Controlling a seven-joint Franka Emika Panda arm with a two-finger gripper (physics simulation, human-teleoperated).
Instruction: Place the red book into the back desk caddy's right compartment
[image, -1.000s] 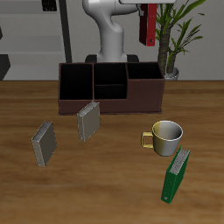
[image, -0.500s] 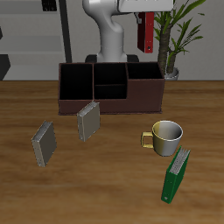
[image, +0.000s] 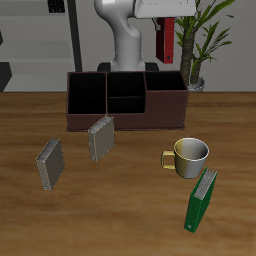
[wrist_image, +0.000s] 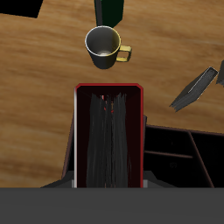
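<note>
Jaws clamp the red book (image: 170, 37) above the back desk caddy (image: 127, 100), mug (image: 189, 156) nearer front.

Wood-grain table (image: 130, 215), glossy metallic mug (image: 189, 155), matt caddy (image: 125, 105)

Warm brown wood-grain bench (image: 30, 120) fills foreground. Pale grey wall (image: 35, 40) behind, dark shelving uprights (image: 72, 35) against it. Green leafy potted plant (image: 205, 40) at bench's back edge. Soft, even light.
</note>
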